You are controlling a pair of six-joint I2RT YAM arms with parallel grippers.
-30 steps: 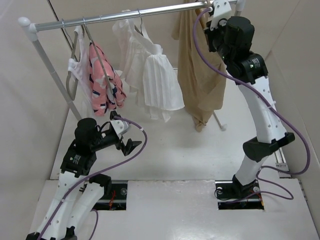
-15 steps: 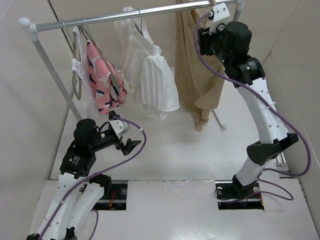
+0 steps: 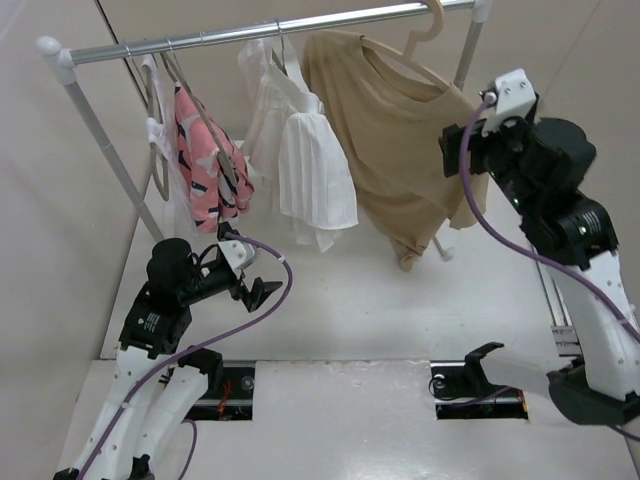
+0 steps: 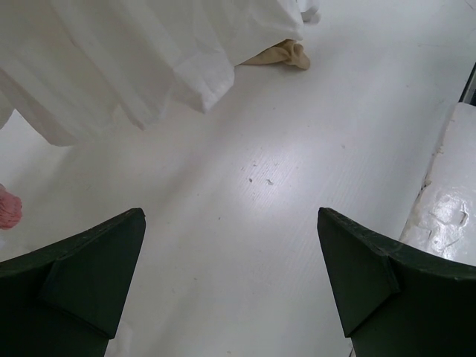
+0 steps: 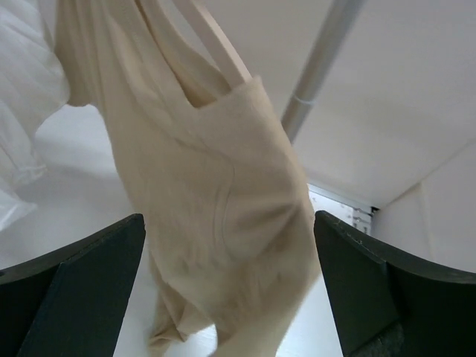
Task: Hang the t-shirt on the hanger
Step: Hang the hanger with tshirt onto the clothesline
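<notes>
**1. Right tool.** I am holding my right tool (image 3: 458,160) open and empty. In the wrist view its 2 fingers are standing wide apart with nothing between them. 1 second ago it was closed up at the rail (image 3: 250,32), at the hook of the hanger (image 3: 429,24). It is now sitting well clear of that hook, below it and to the right.

**2. T-shirt.** The t-shirt (image 3: 390,130) is hanging from the hanger, which is hooking over the right end of the rail. 1 second ago it was hanging as a narrow, bunched column. It is now spreading wide across the hanger with the neckline uppermost. Its lowest corner is hanging in the air, clear of the surface (image 3: 340,290).

**3. Left tool.** I am keeping my left tool (image 3: 262,292) open and empty, well above the surface and below the white top (image 3: 310,170). It is staying where it was.

**4. Meaning for the task.** I am judging the release as done, because the hanger is carrying the t-shirt without my support. The hanger's arms are running into the neck opening, but their ends are lying hidden under the cloth. I am therefore unable to confirm that both shoulders are seated.
</notes>
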